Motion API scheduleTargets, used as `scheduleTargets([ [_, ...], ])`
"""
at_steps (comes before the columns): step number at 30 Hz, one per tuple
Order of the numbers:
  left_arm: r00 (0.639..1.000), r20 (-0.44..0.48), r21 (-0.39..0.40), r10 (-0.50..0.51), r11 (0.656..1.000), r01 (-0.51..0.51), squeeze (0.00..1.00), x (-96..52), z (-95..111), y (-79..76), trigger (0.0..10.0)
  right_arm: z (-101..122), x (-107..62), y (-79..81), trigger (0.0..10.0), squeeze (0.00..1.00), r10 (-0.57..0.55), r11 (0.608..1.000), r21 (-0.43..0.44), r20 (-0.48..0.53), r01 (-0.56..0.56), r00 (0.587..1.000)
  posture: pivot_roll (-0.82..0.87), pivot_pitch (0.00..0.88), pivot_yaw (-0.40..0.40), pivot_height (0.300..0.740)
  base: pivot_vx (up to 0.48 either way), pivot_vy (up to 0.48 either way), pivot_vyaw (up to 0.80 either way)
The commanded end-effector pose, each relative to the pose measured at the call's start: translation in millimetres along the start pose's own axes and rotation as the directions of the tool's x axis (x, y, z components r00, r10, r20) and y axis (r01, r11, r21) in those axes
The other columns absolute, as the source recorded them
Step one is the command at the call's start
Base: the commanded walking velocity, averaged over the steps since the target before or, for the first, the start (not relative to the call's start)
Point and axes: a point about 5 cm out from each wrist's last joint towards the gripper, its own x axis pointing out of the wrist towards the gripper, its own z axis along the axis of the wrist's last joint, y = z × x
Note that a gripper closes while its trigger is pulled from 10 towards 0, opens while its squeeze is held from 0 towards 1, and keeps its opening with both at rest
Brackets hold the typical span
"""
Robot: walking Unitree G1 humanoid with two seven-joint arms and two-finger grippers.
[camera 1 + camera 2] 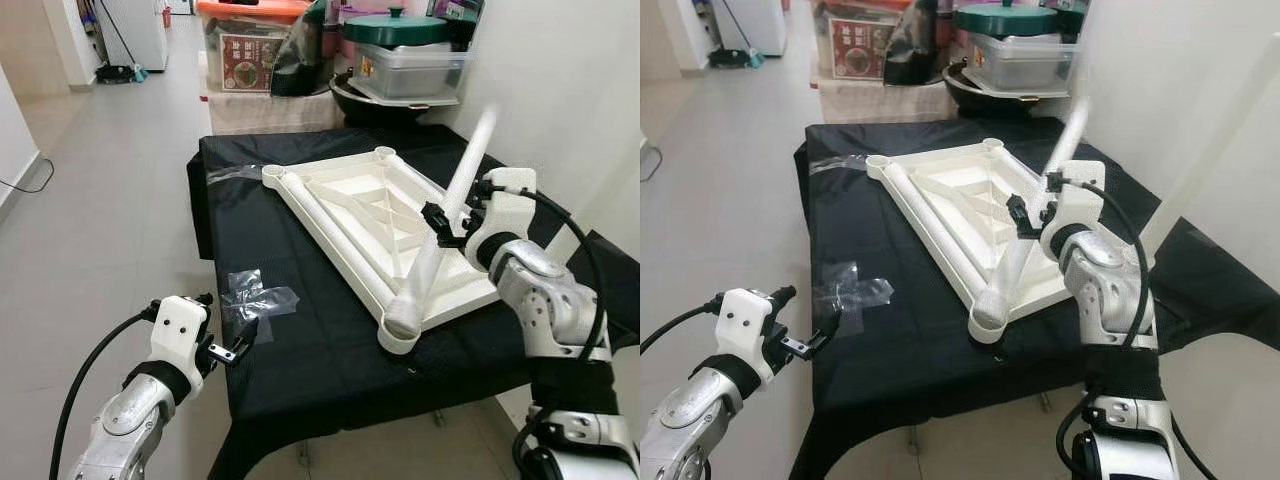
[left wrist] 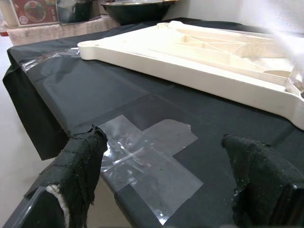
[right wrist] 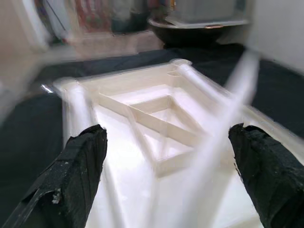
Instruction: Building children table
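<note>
Cream plastic makes up the upturned table top (image 1: 370, 225), which lies underside up at the centre of the head views on a surface (image 1: 300, 330) draped in black cloth. One leg (image 1: 440, 240) stands tilted in the near corner socket (image 1: 398, 335), lower centre-right of the frame, its top leaning toward the upper right and blurred. The right gripper (image 1: 443, 222) sits against the leg's middle; whether its jaws are clamped on the leg or only beside it cannot be told, as the right wrist view is smeared, showing two fingers (image 3: 78, 166) set wide with a pale streak between them. The left gripper (image 1: 235, 345) hangs at the lower left, at the left edge of the surface and over a patch of clear tape (image 1: 255, 295); its jaws stand wide apart with nothing in them. Judgement: the step in hand looks to be seating the second leg, with most of the task remaining. Risks: the leg is not square to the socket, so pressing down at this angle could jam it or lever the top sideways across the slick cloth, there being nothing holding the top down. A loose hold could let the leg topple toward the wall (image 1: 560, 80) at the right. The near corner lies close to the surface's edge, so any slide may carry the top off it.
</note>
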Motion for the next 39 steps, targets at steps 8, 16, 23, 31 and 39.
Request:
scheduleTargets([
  [8,1.0,-0.01,0.016,-0.005,1.0,0.006,0.0,-1.4,-2,1.7,10.0,-40,-5.1,12.1,0.0,0.93,0.078,0.984,0.173,-0.146,-0.052,0.986,0.12,0.0,-0.116,0.74,0.0,0.0,0.0],
  [16,1.0,0.021,0.017,0.015,1.0,-0.015,0.0,1.6,6,2.6,10.0,-52,-2.4,19.7,10.0,0.3,0.005,0.988,0.153,-0.189,0.024,0.982,0.12,0.0,-0.118,0.74,0.0,0.0,0.0],
  [23,0.999,0.034,0.018,0.025,1.0,-0.026,0.0,5.1,9,-0.2,10.0,-54,-5.3,28.1,10.0,1.0,-0.036,0.989,0.14,-0.141,0.056,0.989,0.12,0.0,-0.118,0.74,0.0,0.0,0.0],
  [31,0.998,0.037,0.015,0.046,0.999,-0.047,0.0,8.1,9,-2.6,10.0,-53,-5.5,31.6,10.0,1.0,-0.031,0.992,0.121,-0.11,0.045,0.993,0.13,0.0,-0.126,0.74,0.0,0.0,0.0],
  [39,0.997,0.042,0.005,0.064,0.998,-0.064,0.0,13.4,9,-5.7,10.0,-43,-3.4,45.8,10.0,1.0,0.051,0.995,0.094,-0.054,-0.046,0.997,0.13,0.0,-0.129,0.74,0.0,0.0,0.0],
])
